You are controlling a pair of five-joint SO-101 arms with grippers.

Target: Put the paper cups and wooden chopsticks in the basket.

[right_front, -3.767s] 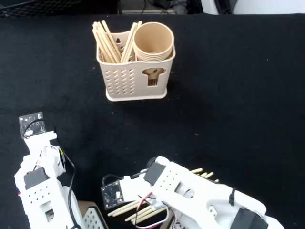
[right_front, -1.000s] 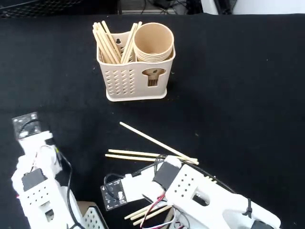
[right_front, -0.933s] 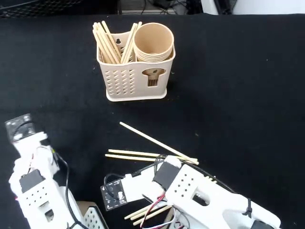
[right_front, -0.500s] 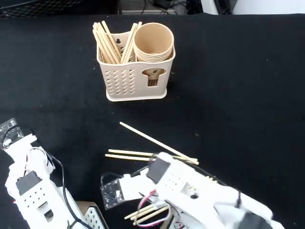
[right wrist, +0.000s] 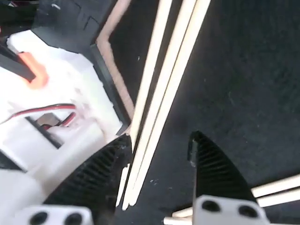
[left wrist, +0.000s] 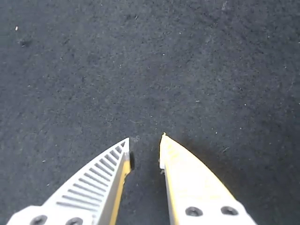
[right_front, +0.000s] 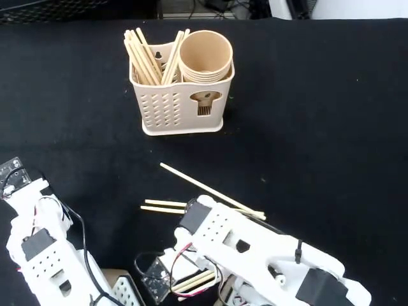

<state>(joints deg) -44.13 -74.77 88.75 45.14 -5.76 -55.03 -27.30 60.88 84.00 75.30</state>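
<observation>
black cloth point(right_front: 331, 127) covers the table. right claw point(right wrist: 159, 140) is released, jaws spread, low over a bundle of three chopsticks point(right wrist: 164, 84). bundle runs lengthwise through the gap but hugs the ribbed dark jaw and is well clear of the other one. nothing is gripped yet. my read: the step in hand is the pinch on this bundle. to do it well, shift the claw sideways toward the ribbed-jaw side so the sticks sit mid-gap, otherwise the closing jaw sweeps them across the cloth and probably fans them out. get the tips right down to the cloth, since thin round sticks roll out of a high pinch. the stick ends look close to the jaw tips, so i'd slide along toward mid-length first, as an end grip likely lets them droop or pivot. white base hardware point(right wrist: 56, 112) with wires sits just outside the ribbed jaw, so keep off it. more loose sticks point(right wrist: 267, 192) lie beside the plain jaw; don't snag them. basket point(right_front: 182, 108) is far ahead of the claw, with paper cups point(right_front: 205, 54) in one compartment and stored sticks point(right_front: 143, 54) in the one beside it; i'd put this bundle in with those. left claw point(left wrist: 144, 139) has its jaws slightly parted, with nothing between and bare cloth under it.
</observation>
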